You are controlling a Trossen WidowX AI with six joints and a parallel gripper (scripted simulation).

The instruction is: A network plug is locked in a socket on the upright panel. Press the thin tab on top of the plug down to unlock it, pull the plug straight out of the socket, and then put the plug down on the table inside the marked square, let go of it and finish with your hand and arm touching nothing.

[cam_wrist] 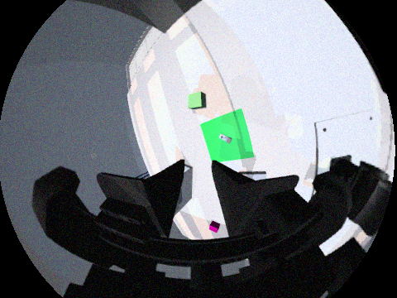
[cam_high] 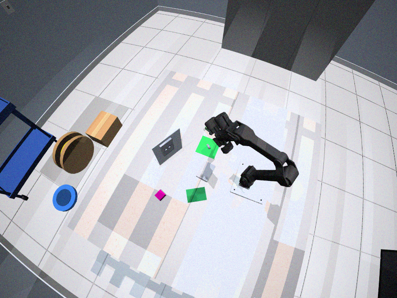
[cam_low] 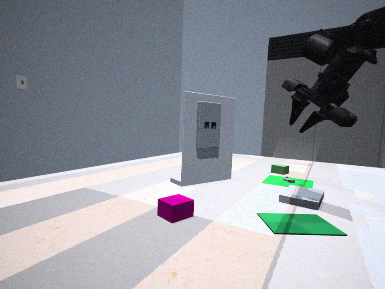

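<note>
The small grey plug (cam_high: 208,147) (cam_low: 288,179) (cam_wrist: 228,138) lies out of the socket on the bright green marked square (cam_high: 202,143) (cam_low: 273,180) (cam_wrist: 238,126). The upright grey panel (cam_high: 158,153) (cam_low: 189,155) stands to the left, and its two sockets (cam_low: 210,125) show as empty dark holes. My gripper (cam_low: 296,127) (cam_wrist: 198,162) (cam_high: 219,141) hangs in the air well above the square, fingers pointing down. The fingers stand partly apart with nothing between them, and they touch nothing.
A magenta cube (cam_high: 159,194) (cam_low: 175,207) (cam_wrist: 214,227), a darker green patch (cam_high: 196,194) (cam_low: 300,224), a flat grey block (cam_high: 207,171) (cam_low: 301,197) and a light green block (cam_low: 279,168) (cam_wrist: 197,99) lie on the table. A cardboard box (cam_high: 103,128), spool (cam_high: 72,152), blue disc (cam_high: 64,197) and blue cart (cam_high: 15,150) stand on the floor at left.
</note>
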